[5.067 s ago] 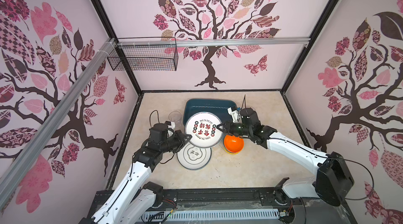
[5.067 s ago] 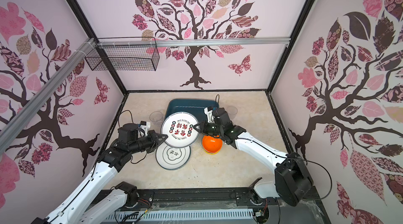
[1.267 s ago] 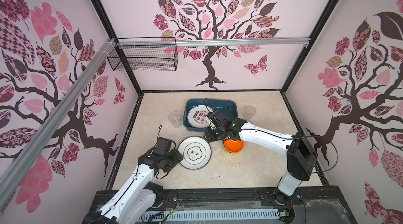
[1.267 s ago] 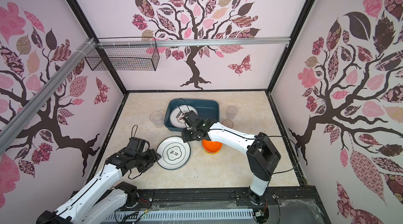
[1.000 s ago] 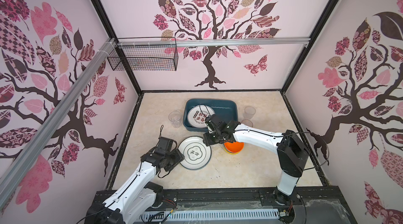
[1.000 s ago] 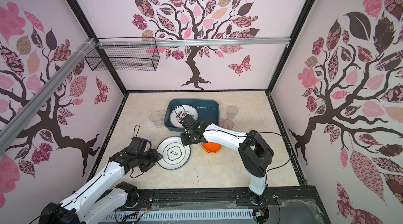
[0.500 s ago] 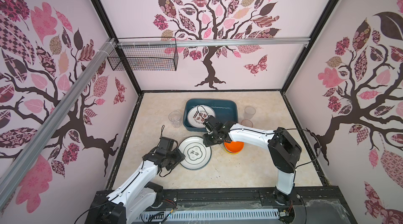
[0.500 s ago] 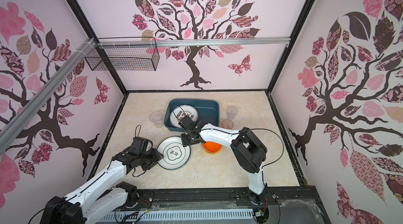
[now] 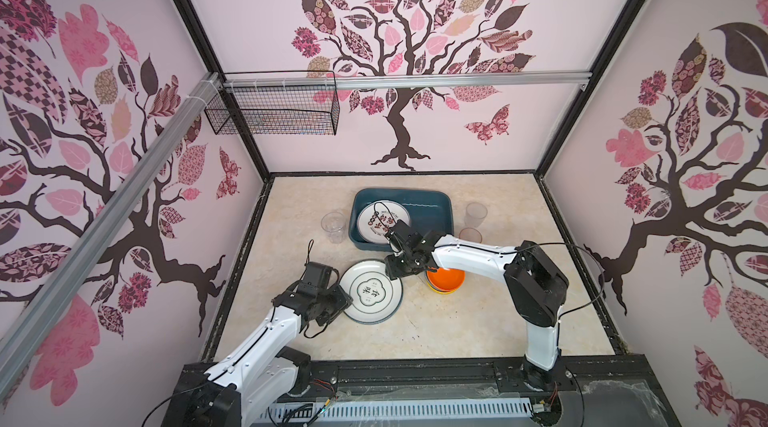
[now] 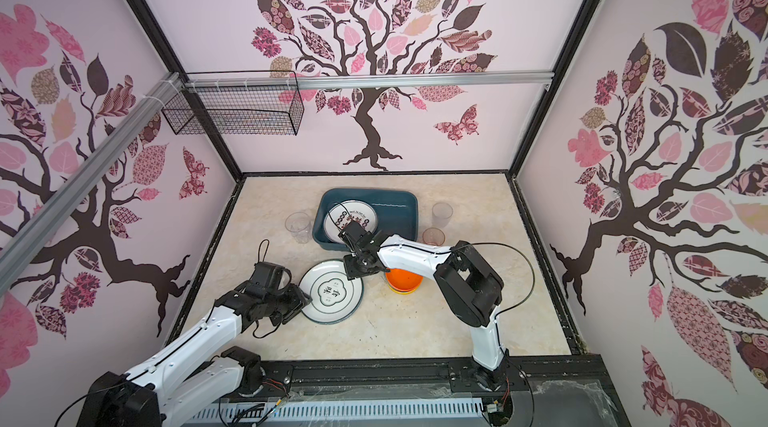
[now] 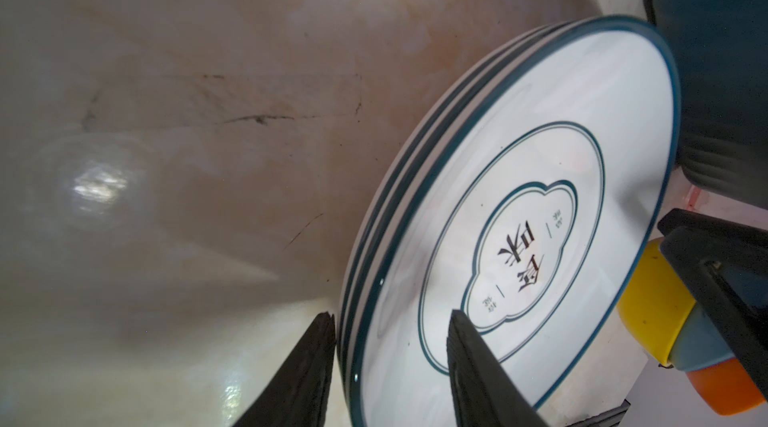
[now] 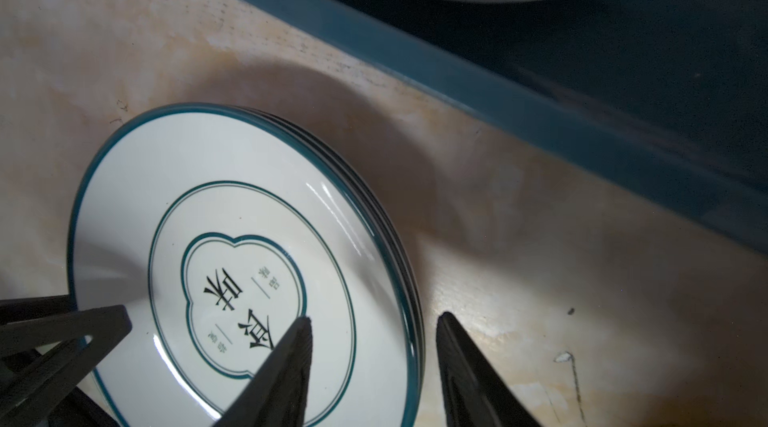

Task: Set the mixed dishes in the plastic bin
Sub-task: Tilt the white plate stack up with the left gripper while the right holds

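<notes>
Straddled rim of plate stack (image 9: 371, 291) with left gripper (image 11: 392, 314), clamped or not impossible to tell; spanned opposite rim with right gripper (image 12: 375, 317), jaws apart, near plastic bin (image 9: 432, 219).

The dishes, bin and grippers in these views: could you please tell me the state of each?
teal bin: holds one plate
red-printed plate: lying in bin
teal-rimmed plate stack: flat, outside bin
bowl stack: nested, orange on top
clear cup left of bin: upright
clear cup right of bin: upright
pinkish cup: upright
left gripper: open, straddling stack rim
right gripper: open, straddling stack rim
</notes>
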Motion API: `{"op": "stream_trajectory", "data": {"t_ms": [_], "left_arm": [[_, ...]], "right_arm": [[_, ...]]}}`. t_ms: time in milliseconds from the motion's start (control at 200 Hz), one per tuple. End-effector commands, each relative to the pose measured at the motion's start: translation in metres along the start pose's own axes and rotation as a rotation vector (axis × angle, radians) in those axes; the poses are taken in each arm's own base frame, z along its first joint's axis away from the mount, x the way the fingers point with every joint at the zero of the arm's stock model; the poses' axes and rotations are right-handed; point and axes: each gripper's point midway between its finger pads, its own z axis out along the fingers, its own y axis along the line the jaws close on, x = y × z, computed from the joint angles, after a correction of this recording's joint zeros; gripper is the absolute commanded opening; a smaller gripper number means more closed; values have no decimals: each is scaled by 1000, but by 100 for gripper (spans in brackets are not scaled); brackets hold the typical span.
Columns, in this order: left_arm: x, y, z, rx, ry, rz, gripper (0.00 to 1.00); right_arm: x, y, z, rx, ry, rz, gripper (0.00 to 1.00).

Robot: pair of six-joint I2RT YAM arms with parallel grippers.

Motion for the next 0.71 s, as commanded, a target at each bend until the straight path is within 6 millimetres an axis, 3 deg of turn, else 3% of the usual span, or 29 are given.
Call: {"op": "stream_trajectory", "data": {"t_ms": [0, 700], "left_arm": [[3, 4, 4, -2, 8, -2, 47], [4, 3, 4, 8, 6, -1, 43]], "right_arm": [[1, 6, 8, -12, 19, -5, 51], [5, 10, 14, -29, 40, -15, 36]]}}
